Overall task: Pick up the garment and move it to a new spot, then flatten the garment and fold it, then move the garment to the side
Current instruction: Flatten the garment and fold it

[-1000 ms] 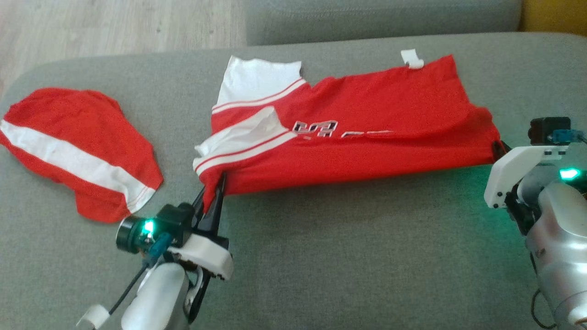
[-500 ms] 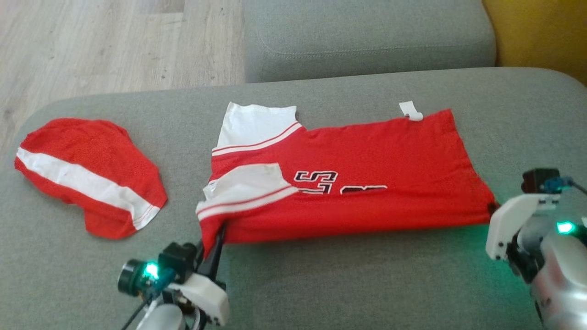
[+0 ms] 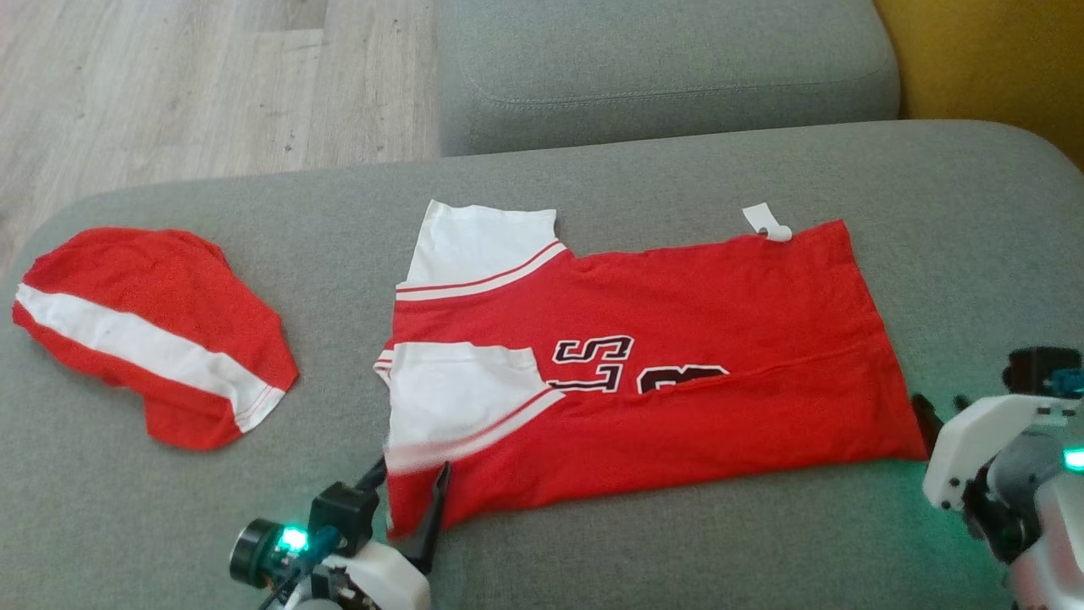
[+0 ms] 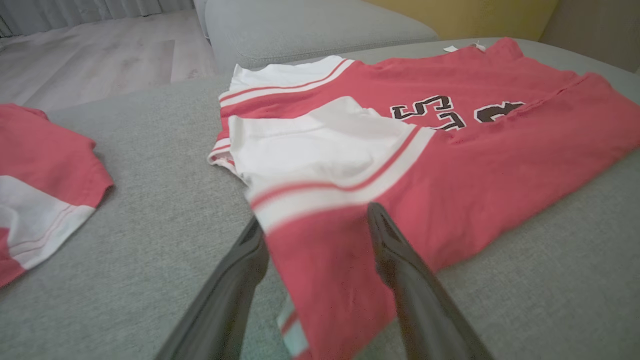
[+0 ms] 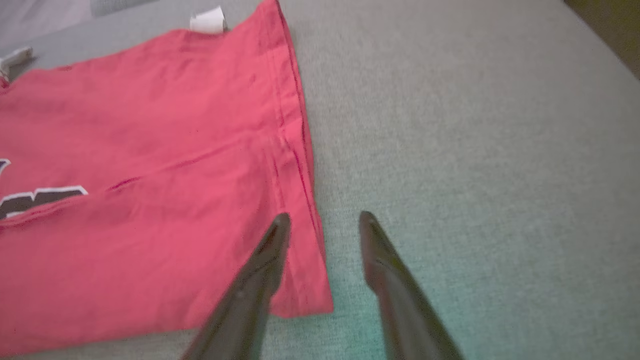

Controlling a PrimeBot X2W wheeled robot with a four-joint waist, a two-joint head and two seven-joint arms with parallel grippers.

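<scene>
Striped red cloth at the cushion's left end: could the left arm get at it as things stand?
Probably yes. The left claw stands open at the near corner of the jersey, and only bare cushion lies between it and the striped red cloth on its left.

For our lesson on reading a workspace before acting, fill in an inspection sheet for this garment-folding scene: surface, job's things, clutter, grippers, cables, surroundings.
surface: grey sofa cushion.
job's things: red jersey lying flat, near edge folded over its numbers, white sleeves at the left.
clutter: second red-and-white garment lying apart at the left.
grippers: left gripper jaws open, astride the jersey's near-left corner; right gripper jaws open at the near-right hem corner.
cables: blue plug by the right wrist; leads too small to trace.
surroundings: wooden floor, another grey cushion, yellow surface at top right.
</scene>
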